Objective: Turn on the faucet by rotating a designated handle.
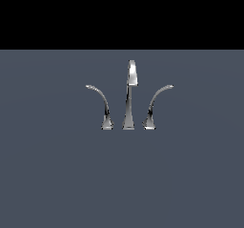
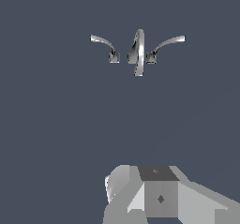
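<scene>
Chrome faucet [image 1: 129, 96] upright on slate-grey floor [image 1: 52, 174] — handle [image 1: 100, 104] on exterior view's left, tip arching left. Gripper [image 2: 154, 195] well apart from it — finger state impossible to tell.

1 faucet [image 1: 129, 98], 1 spout [image 1: 130, 93], 2 levers [image 1: 101, 105]

We see the tall curved chrome spout [image 1: 130, 96] standing between the slim chrome left-arching lever [image 1: 100, 103] and its right-arching mirror lever [image 1: 156, 104].
</scene>
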